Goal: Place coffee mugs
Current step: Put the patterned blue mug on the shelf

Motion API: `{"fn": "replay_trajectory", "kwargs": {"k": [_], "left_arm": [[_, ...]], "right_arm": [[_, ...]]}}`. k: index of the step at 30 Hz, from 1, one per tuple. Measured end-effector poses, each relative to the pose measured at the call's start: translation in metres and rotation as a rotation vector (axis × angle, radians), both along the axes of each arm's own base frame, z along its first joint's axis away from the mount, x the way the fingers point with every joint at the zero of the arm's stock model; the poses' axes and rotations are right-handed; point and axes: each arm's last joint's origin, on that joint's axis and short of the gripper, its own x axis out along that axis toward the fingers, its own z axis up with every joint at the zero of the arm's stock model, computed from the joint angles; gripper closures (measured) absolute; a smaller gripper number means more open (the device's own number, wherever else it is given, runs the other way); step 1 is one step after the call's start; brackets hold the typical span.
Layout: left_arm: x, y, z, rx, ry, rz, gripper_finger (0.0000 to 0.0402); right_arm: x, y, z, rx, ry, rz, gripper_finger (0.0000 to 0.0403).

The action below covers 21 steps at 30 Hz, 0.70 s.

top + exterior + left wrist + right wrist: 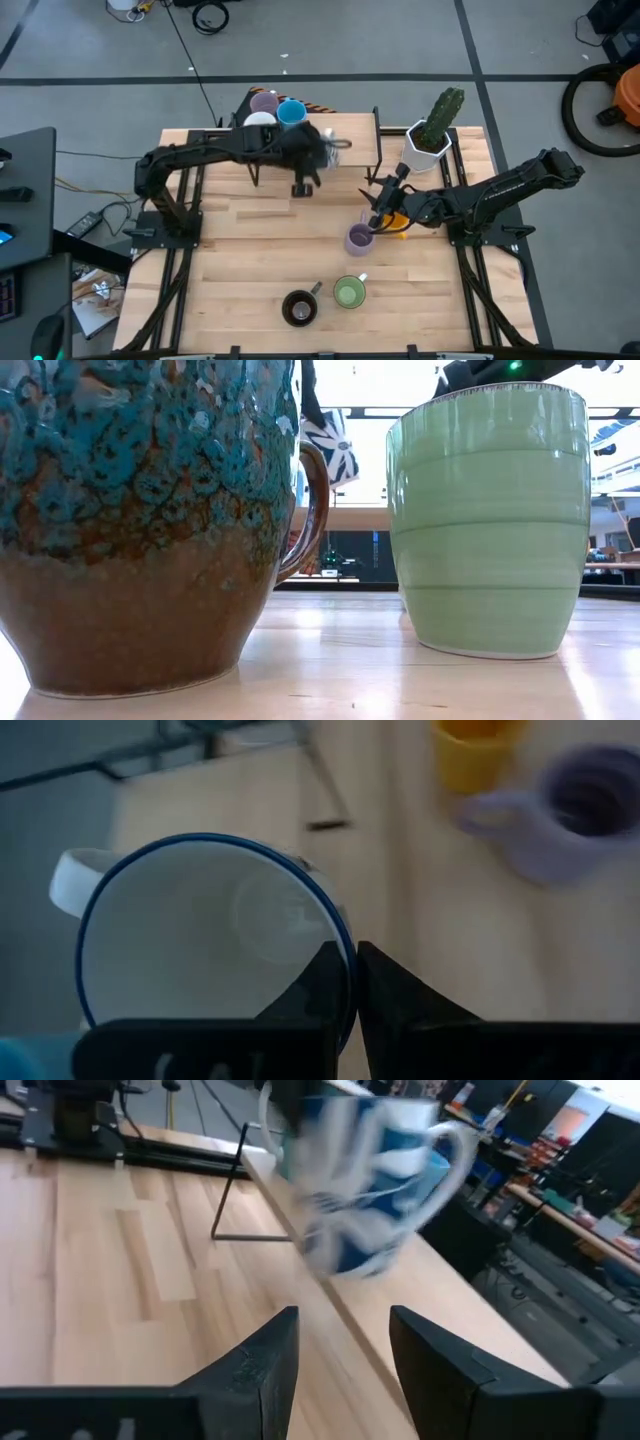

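Left wrist view gives me a white ceramic mug with a blue rim (210, 940), its rim pinched between the closed fingers of my left gripper (354, 982); I see it held above the wooden counter (250, 260) near the far edge. My right gripper (378, 213) hangs partly open and empty beside the lilac mug (359, 238) and the orange mug (397, 221).

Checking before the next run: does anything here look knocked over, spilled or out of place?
Nothing looks spilled or knocked over. Only the white mug with the blue rim is off the table, pinched at its rim by the left hand. The green mug and brown mug stand upright.
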Motion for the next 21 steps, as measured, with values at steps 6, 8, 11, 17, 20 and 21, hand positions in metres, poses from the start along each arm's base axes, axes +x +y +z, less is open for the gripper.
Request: {"fn": "replay_trajectory", "kwargs": {"k": [6,8,11,17,20,21], "left_arm": [[0.004,0.031,-0.006,0.035,-0.018,0.102,0.0379],[0.005,0.040,-0.014,0.024,0.013,0.122,0.0379],[0.009,0.050,-0.022,0.005,0.022,0.133,0.0379],[0.019,0.054,-0.018,0.015,0.027,0.127,0.0379],[0.023,0.056,-0.013,0.014,0.029,0.127,0.0379],[0.024,0.056,-0.012,0.013,0.035,0.127,0.0379]], "right_arm": [[0.000,0.000,-0.001,0.013,-0.002,0.000,0.0239],[0.000,0.000,0.000,0.019,-0.008,0.012,0.0239],[0.002,0.000,-0.001,0.031,-0.012,0.036,0.0239],[0.004,-0.002,-0.001,0.043,-0.015,0.053,0.0239],[0.004,-0.002,-0.001,0.042,-0.015,0.054,0.0239],[0.004,-0.002,-0.001,0.043,-0.013,0.054,0.0239]]}}
